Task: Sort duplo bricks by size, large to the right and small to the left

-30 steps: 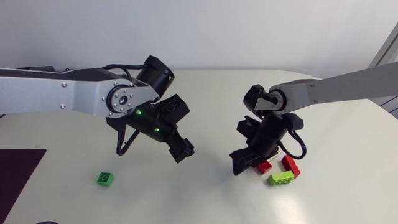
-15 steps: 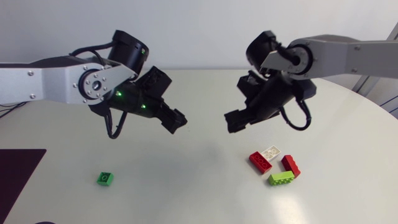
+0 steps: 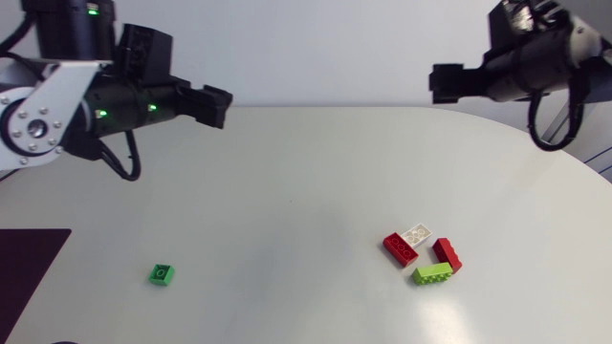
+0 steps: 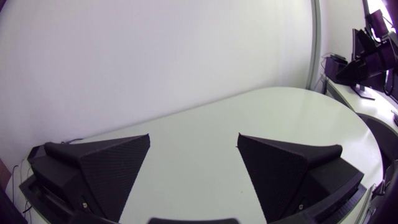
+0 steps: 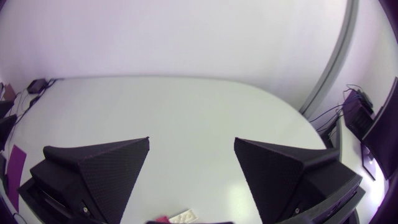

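Observation:
A small green brick (image 3: 162, 274) lies alone at the table's front left. At the front right sits a cluster of larger bricks: a red brick (image 3: 401, 249), a white brick (image 3: 418, 234), a second red brick (image 3: 447, 253) and a lime brick (image 3: 433, 273). My left gripper (image 3: 220, 103) hangs high over the back left, open and empty (image 4: 194, 162). My right gripper (image 3: 440, 84) is raised at the back right, also open and empty (image 5: 191, 165). Under it, the right wrist view catches an edge of the white brick (image 5: 185, 216).
A dark purple mat (image 3: 29, 258) covers the table's front left corner. The white table (image 3: 306, 182) has a rounded edge on the right.
Both arms have lifted and pulled back from the table's middle toward their own sides. The right gripper rose away from the brick cluster. No brick has moved.

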You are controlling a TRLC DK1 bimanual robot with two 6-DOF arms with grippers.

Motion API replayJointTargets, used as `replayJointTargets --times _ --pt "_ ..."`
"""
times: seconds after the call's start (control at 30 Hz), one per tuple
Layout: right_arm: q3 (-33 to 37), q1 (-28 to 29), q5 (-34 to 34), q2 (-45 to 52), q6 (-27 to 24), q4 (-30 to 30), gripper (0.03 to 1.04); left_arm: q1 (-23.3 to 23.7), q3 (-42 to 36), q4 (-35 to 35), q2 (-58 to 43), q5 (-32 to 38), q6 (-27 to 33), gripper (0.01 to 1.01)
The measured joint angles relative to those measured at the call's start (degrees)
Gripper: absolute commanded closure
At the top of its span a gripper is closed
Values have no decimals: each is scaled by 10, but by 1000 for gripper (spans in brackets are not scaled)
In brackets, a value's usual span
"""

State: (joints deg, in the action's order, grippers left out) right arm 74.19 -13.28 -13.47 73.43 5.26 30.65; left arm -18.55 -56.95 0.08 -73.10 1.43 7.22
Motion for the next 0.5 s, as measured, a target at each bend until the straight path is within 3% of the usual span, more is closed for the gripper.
replayJointTargets --times 0.23,0.5 --pt "-122 -6 -70 -180 -9 -112 79 44 95 95 159 35 -9 52" --pt "-357 -25 -116 -437 -72 -308 79 68 263 215 363 85 -8 44"
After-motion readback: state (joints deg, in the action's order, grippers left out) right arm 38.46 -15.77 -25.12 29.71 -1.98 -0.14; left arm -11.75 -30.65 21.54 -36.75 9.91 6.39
